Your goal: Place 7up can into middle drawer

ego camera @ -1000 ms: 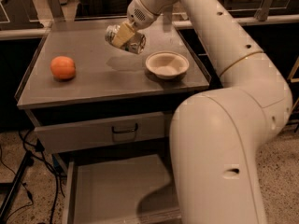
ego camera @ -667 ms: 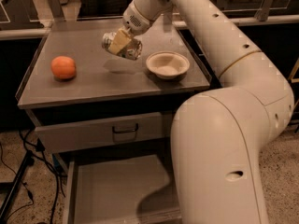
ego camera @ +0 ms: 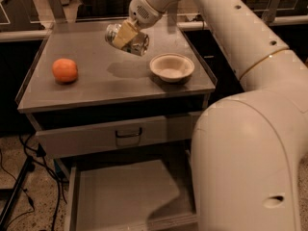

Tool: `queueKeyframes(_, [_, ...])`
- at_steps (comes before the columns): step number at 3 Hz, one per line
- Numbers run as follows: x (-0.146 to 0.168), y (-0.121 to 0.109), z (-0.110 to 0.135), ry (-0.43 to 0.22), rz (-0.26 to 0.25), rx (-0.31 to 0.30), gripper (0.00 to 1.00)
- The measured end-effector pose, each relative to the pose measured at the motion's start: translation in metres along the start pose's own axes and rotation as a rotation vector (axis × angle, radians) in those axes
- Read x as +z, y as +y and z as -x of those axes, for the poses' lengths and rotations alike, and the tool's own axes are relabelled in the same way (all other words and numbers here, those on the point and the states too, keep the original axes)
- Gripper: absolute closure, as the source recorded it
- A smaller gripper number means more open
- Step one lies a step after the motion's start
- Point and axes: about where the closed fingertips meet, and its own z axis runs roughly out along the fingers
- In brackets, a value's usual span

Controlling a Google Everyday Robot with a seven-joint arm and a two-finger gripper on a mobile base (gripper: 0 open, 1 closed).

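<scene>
A flat grey counter [ego camera: 96, 88] stands in front of dark cabinets, with a speckled floor below it. A shallow white bowl [ego camera: 172, 67] sits on its right part. The large white robot arm [ego camera: 240, 42] rises to the right of the bowl and bends over it. Its pincer [ego camera: 126, 36] hangs up and to the left of the bowl, clenched on the small silvery-green 7up can [ego camera: 139, 44], with 1 tan finger [ego camera: 123, 32] lying across the can's side. The can is tilted and held clear above the counter, casting a shadow just left of the bowl. A round orange fruit [ego camera: 65, 70] rests far left of the bowl. Below the bowl is a grey drawer front with a dark curved handle [ego camera: 128, 134]. Lower still, the wide grey middle drawer [ego camera: 122, 191] stands pulled out.
</scene>
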Motion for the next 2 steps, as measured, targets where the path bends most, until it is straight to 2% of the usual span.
queueKeyframes(1, [-0.015,0.037,-0.004,-0.008,0.014,0.033,1.0])
queueKeyframes(2, [-0.014,0.075,-0.019,-0.024,0.045,0.075,1.0])
